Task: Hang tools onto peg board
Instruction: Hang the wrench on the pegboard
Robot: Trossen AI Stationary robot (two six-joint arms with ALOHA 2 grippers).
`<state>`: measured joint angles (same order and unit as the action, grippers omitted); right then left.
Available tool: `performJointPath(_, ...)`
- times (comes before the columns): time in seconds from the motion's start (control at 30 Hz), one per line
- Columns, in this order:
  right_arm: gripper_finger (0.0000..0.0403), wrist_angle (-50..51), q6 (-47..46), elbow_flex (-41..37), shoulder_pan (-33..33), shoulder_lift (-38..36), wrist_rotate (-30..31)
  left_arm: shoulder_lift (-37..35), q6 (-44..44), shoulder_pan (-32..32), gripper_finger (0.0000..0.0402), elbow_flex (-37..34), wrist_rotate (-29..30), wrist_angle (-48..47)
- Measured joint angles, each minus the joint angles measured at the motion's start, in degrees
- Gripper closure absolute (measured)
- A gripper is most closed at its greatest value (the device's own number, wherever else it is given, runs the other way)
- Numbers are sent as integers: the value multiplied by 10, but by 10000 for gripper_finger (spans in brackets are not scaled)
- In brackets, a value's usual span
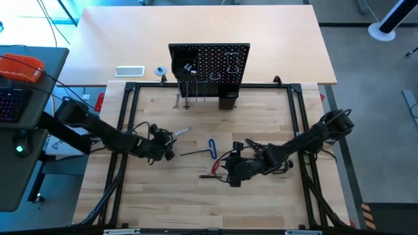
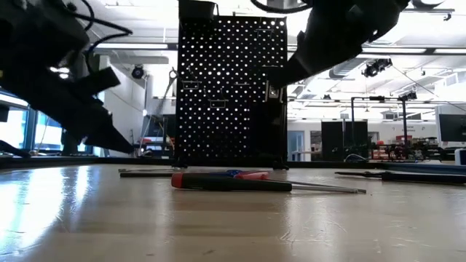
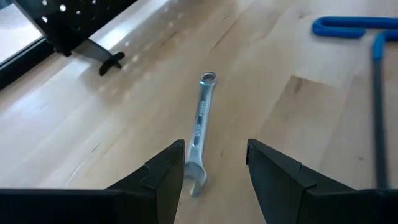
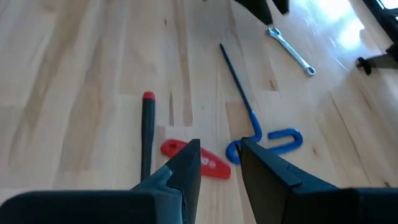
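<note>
The black peg board [image 1: 209, 64] stands upright at the table's far middle, with some tools hanging on it [image 1: 186, 88]. A silver wrench [image 1: 181, 132] lies flat on the wood. My left gripper [image 3: 214, 165] is open just above it, its fingers on either side of the wrench's open-jaw end [image 3: 195, 177]. A blue-handled T hex key [image 1: 212, 145] and a black screwdriver with a red end [image 4: 147, 134] lie mid-table, beside a flat red piece [image 4: 208, 165]. My right gripper [image 4: 221, 158] is open over that red piece and the hex key's handle [image 4: 273, 140].
A black metal frame [image 1: 124, 117] borders the wooden work area. The peg board's foot [image 3: 106, 60] sticks out onto the wood. Behind the board lie a white flat device [image 1: 129, 70] and a small roll [image 1: 160, 70]. Bare wood stretches along the near side [image 1: 209, 209].
</note>
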<state>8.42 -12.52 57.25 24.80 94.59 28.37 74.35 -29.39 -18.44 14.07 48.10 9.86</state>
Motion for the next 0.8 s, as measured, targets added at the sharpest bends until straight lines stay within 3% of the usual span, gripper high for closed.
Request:
performJointPath(0.3,295,-39,14,0,-4,16,5,79,55,101,234,-6,-72,89)
performJointPath(0.47,295,-38,10,0,-4,16,6,117,102,150,241,-5,-156,157)
performJointPath(0.57,295,-40,11,0,-4,16,10,144,99,171,269,-4,-184,178)
performJointPath(0.8,295,-40,12,0,-4,16,14,183,139,174,385,-4,-223,244)
